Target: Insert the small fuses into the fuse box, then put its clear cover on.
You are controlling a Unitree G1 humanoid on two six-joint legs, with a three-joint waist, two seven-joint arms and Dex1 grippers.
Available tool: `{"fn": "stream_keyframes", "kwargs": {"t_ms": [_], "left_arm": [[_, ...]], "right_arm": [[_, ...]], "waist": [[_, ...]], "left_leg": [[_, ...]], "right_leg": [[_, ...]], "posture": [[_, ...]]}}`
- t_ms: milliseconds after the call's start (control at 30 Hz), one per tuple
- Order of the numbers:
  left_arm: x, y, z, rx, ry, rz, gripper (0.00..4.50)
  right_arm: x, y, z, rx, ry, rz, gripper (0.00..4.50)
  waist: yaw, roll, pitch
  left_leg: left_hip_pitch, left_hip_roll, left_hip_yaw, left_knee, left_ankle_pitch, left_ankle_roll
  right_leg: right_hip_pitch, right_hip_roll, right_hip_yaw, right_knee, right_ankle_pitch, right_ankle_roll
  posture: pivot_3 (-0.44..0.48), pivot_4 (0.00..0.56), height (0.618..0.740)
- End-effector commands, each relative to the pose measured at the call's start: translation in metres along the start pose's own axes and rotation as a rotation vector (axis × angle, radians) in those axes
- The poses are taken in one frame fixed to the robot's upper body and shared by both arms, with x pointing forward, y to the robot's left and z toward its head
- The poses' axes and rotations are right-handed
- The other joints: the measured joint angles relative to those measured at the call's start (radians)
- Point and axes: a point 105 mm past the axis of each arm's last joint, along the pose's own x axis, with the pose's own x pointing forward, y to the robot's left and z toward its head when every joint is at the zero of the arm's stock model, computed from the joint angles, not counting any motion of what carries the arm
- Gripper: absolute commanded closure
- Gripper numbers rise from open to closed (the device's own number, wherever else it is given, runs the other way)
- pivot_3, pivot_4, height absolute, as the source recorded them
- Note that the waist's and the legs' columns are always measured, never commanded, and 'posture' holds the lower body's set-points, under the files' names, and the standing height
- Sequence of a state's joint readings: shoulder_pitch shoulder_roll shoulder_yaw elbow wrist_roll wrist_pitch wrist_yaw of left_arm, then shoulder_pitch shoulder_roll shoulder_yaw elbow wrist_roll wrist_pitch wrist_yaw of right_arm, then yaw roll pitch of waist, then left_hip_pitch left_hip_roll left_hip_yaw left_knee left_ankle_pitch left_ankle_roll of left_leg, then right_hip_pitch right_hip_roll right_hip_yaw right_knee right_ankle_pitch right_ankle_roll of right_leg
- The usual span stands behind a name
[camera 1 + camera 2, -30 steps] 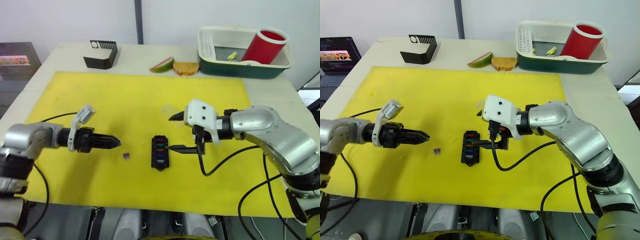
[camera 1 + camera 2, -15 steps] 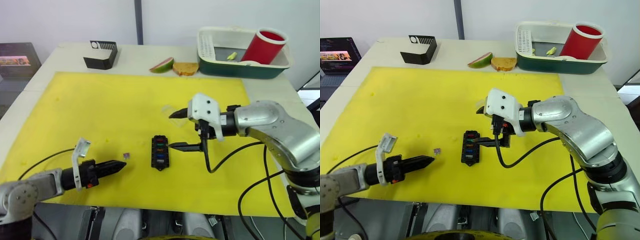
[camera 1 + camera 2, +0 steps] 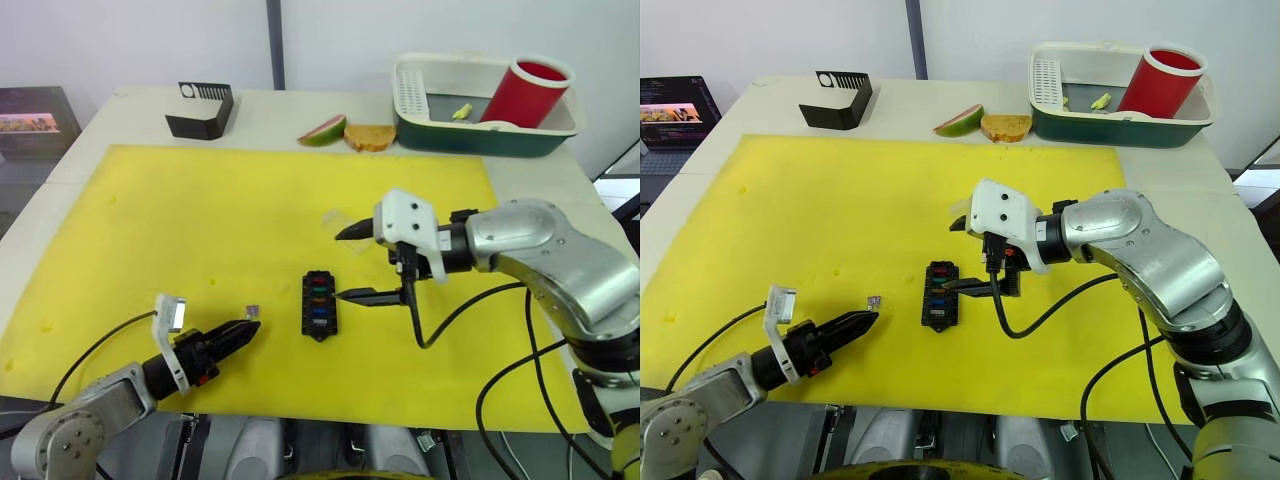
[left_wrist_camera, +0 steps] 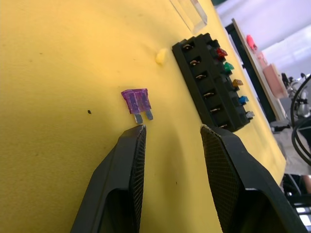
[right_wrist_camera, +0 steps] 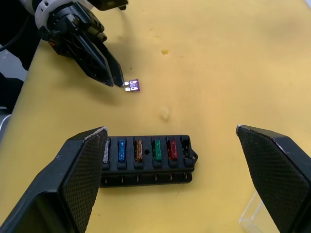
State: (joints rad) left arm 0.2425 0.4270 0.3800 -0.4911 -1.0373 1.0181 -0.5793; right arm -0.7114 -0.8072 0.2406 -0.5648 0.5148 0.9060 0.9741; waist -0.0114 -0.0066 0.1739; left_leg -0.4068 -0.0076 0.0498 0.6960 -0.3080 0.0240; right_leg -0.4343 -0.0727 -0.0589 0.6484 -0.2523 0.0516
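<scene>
Your last loose piece is the tiny purple translucent blade fuse (image 4: 135,101), lying flat on the yellow mat (image 3: 200,220) just left of the small black rectangular fuse box (image 3: 320,304). Its two metal prongs point back toward your left pincer (image 4: 170,133), so the fuse's long axis runs roughly in line with the fingers rather than across them. The box already carries grey, blue, amber, green and red fuses in a row, with one end slot that looks empty.

Your left pincer is open and empty, low over the mat, one fingertip (image 4: 133,133) almost touching the prongs; the fuse sits just ahead of that finger and off to one side of the gap, so shift sideways to centre the gap on it before closing. This arm is clearly the nearer one.

Your right pincer (image 3: 345,262) hangs wide open and empty just right of the box. The small transparent rectangular plastic cover (image 3: 337,219) rests on the mat beyond the box, near that arm.
</scene>
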Motion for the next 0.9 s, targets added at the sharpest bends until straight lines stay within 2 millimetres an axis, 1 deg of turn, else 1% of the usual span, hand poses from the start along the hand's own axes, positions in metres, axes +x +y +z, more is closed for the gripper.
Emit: {"fn": "stream_keyframes", "kwargs": {"t_ms": [33,300,467,633,900], "left_arm": [[-0.003,0.008,0.001,-0.005,-0.021,0.049,2.63],[-0.008,0.013,0.001,-0.031,-0.021,0.062,2.63],[-0.009,0.021,0.003,-0.038,-0.031,0.097,2.63],[-0.011,0.024,0.005,-0.041,-0.038,0.109,2.63],[-0.009,0.028,0.008,-0.048,-0.050,0.131,2.63]], "right_arm": [[-0.003,-0.001,0.009,-0.061,-0.009,-0.007,0.00],[-0.003,-0.001,0.009,-0.068,-0.006,-0.006,0.00],[-0.002,0.000,0.010,-0.073,-0.008,-0.006,0.00],[-0.002,0.000,0.010,-0.076,-0.009,-0.008,0.00],[-0.001,0.000,0.010,-0.076,-0.010,-0.008,0.00]], "waist": [[0.000,0.000,0.000],[-0.001,0.000,0.000],[-0.002,0.000,0.000],[-0.001,0.000,0.000],[-0.002,0.001,0.000]], "left_leg": [[0.000,0.000,0.000,0.000,0.000,0.000],[0.000,0.000,0.000,0.000,0.000,0.000],[0.000,0.000,0.000,0.000,0.000,0.000],[0.001,0.000,0.000,-0.001,0.000,0.000],[0.001,0.000,0.000,-0.002,0.000,-0.001]], "right_leg": [[0.000,0.000,0.000,0.000,0.000,0.000],[0.000,0.000,0.000,0.000,0.000,0.000],[0.000,0.000,0.000,0.000,0.000,0.000],[0.000,0.000,0.000,0.000,0.000,0.000],[0.000,0.000,0.000,0.000,0.000,0.000]], "posture": [[0.000,0.150,0.740],[0.000,0.150,0.740],[0.000,0.150,0.740],[0.000,0.150,0.740],[0.000,0.150,0.740]]}}
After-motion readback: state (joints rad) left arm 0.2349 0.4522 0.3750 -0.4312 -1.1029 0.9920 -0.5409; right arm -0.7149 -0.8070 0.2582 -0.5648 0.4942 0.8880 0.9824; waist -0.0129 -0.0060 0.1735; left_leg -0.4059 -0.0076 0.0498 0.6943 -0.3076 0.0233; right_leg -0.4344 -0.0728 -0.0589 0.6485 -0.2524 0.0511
